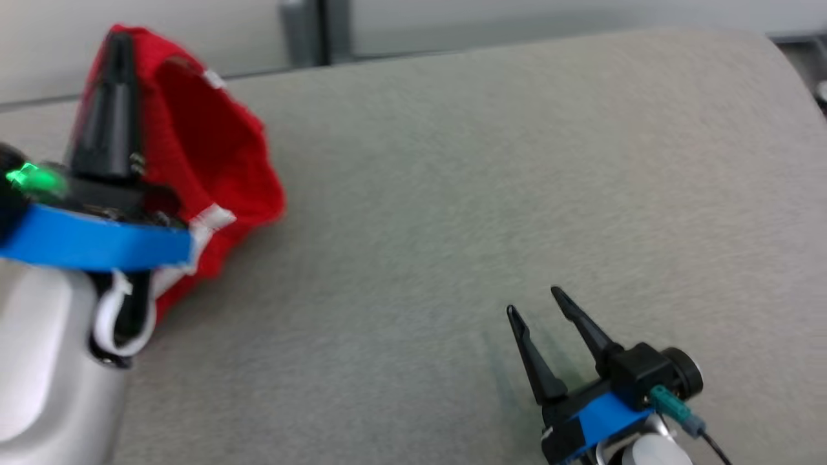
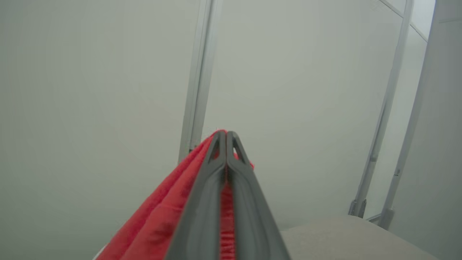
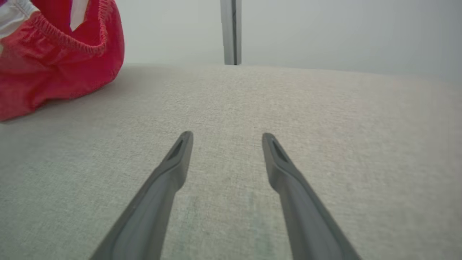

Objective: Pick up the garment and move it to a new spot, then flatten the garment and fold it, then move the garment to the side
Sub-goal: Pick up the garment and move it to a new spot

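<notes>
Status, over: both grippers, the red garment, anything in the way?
Left gripper shut on red fabric garment with white trim, upper edge raised, rest on grey cloth surface. Right gripper open, empty. No obstruction seen.

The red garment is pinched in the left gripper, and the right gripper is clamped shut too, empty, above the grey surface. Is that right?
Not quite: the right gripper is open, jaws standing apart and empty above the grey surface, as the right wrist view shows. The red garment is indeed pinched in the left gripper.
</notes>
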{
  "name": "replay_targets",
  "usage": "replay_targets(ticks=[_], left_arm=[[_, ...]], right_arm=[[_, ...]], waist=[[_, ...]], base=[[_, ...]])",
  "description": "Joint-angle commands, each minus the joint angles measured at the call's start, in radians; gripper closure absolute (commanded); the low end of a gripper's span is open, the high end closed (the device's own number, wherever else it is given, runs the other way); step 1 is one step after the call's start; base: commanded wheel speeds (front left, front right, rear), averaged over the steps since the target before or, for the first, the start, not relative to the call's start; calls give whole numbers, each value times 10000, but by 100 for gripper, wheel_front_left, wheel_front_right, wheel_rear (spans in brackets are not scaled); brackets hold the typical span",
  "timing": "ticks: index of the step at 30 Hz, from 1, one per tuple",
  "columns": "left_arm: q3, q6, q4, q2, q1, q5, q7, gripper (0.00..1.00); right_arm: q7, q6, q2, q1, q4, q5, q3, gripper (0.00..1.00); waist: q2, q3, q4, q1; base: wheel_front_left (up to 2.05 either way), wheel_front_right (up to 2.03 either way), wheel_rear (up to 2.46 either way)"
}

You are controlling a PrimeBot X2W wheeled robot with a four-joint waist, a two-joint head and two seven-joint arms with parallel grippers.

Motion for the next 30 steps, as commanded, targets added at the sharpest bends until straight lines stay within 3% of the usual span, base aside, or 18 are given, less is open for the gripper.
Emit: replay_targets(ticks=[1,11,19,20,21,25,30], left_arm=[[-244,-11,-169,-207,238,121,-24,100],[-1790,-11,-542,-1147,642,615,-26,100],[-2663,-11,-185,-1667,998,1011,-24,100],[-2643,-11,-57,-1663,1044,1065,-24,29],[-2551,-11,34,-1657,1081,1107,-26,0],[-2284,-11,381,-1603,1182,1302,-24,0],[-1291,-11,791,-1486,1546,1587,-24,0]], right_arm=[[-6,-3,-37,199,-118,49,18,0],[-6,-3,-33,695,-691,311,270,0],[-4,-3,-34,975,-1009,455,415,0],[-4,-3,-33,979,-1039,483,433,0],[-4,-3,-34,976,-1066,494,426,0],[-4,-3,-34,909,-1121,537,339,0],[-6,-3,-34,704,-985,502,233,0]], waist=[[0,-416,-812,1],[0,-292,-2597,1],[0,-141,-3132,1],[0,-126,-3144,1],[0,-110,-3143,1],[0,-163,-2847,1],[0,-425,-2134,1]], base=[[0,0,0],[0,0,0],[0,0,0],[0,0,0],[0,0,0],[0,0,0],[0,0,0]])
